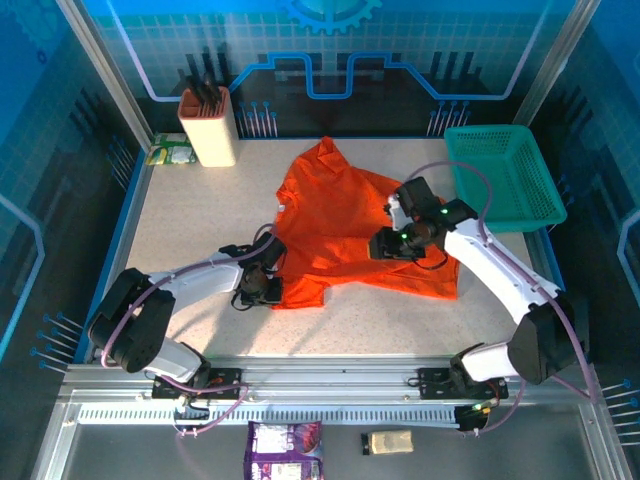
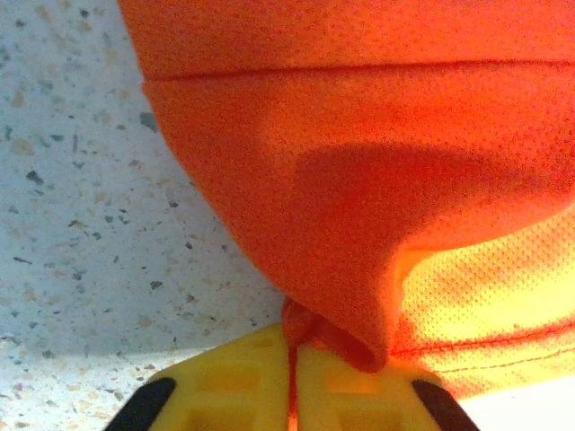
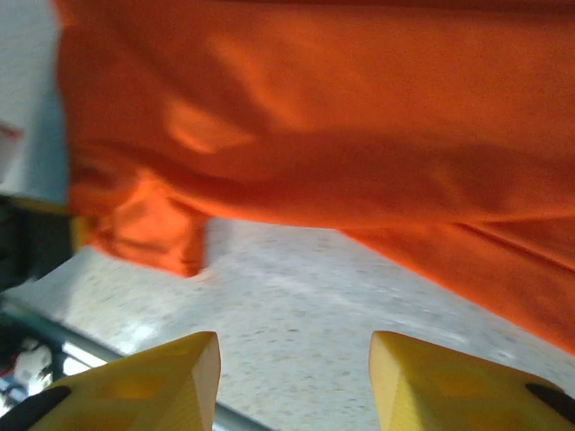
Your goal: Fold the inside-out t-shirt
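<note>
The orange-red t-shirt [image 1: 340,225] lies crumpled across the middle of the speckled table. At its near left edge my left gripper [image 1: 268,290] is shut on a pinch of the fabric; in the left wrist view the yellow fingers [image 2: 243,382] meet with the t-shirt cloth [image 2: 359,206] bunched between them and rising away. Over the shirt's right part my right gripper [image 1: 385,245] is open. In the right wrist view its yellow fingertips [image 3: 189,373] stand far apart above bare table, with the t-shirt [image 3: 341,126] hanging across the top.
A teal mesh basket [image 1: 503,175] stands at the back right. A beige holder with dark utensils [image 1: 207,125] is at the back left beside a small green packet [image 1: 172,152]. A metal rail [image 1: 330,375] runs along the near edge.
</note>
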